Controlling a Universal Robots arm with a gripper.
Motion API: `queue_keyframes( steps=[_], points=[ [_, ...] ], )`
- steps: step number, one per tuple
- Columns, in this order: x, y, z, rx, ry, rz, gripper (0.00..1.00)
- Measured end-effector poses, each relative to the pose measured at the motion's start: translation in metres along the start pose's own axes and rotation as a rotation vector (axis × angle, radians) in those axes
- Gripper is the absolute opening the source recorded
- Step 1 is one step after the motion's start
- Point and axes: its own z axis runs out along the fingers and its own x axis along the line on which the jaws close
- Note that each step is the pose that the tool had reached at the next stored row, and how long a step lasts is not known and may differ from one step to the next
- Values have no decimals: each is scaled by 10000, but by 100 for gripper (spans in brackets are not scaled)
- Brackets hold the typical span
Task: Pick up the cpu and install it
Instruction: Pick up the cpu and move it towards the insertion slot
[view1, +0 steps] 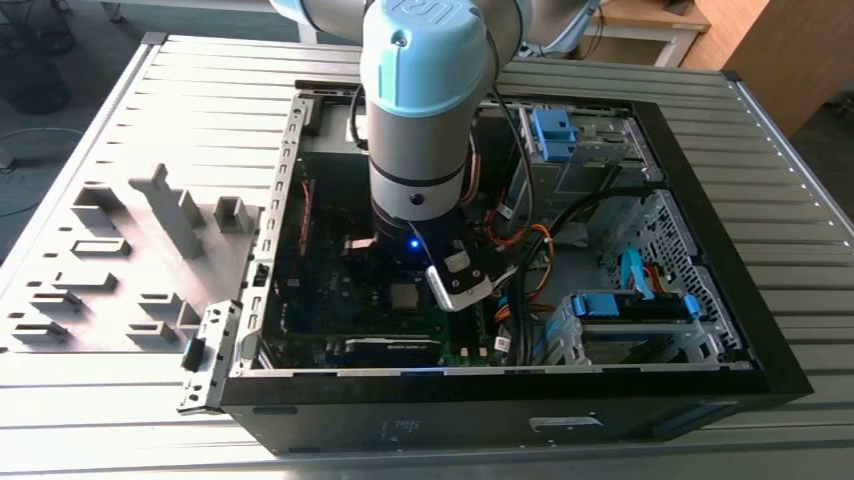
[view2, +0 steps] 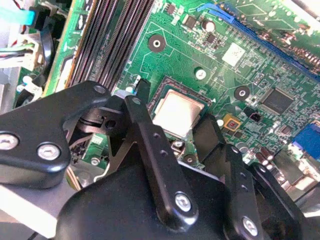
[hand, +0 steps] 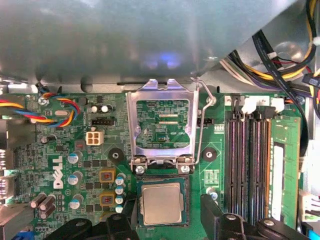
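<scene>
The cpu (hand: 160, 202) (view2: 177, 111), a small square chip with a pale silver top, lies flat in the dark socket on the green motherboard (hand: 65, 145). My gripper (hand: 167, 212) (view2: 175, 122) hangs just over it, open, one black finger (hand: 212, 212) on each side of the chip with a small gap to its edges. The socket's metal load plate (hand: 160, 125) stands flipped up beyond the chip, and its wire lever (hand: 202, 125) is raised. In the exterior view the arm reaches down into the open computer case (view1: 747, 370), with the gripper (view1: 400, 290) low over the board.
Long black memory slots (hand: 250, 160) (view2: 115, 35) run beside the socket. Coloured cable bundles (hand: 280, 55) and blue drive brackets (view1: 554, 135) crowd the case. Capacitors (hand: 120, 187) stand close to the socket. A grey fixture tray (view1: 120, 270) lies at the exterior view's left.
</scene>
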Motion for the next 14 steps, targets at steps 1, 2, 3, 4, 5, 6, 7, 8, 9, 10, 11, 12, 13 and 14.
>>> queue_keyframes(
  steps=[1,2,3,4,5,6,7,8,9,10,11,12,13,14],
  points=[
    [-5,0,0,3,2,52,62],
    [-9,0,0,4,3,104,62],
    [-14,0,0,6,6,158,62],
    [-18,0,0,7,7,208,62],
    [-21,1,0,8,9,253,62],
    [-21,1,0,9,9,262,62],
    [-21,1,0,9,9,263,62],
    [-21,1,1,9,9,264,62],
    [-22,1,0,9,9,264,62],
    [-21,1,0,8,9,264,62],
    [-22,3,0,9,9,264,62],
    [-20,7,0,10,9,264,62],
    [-18,9,2,9,8,263,62],
    [-16,8,4,10,9,263,62]
  ],
)
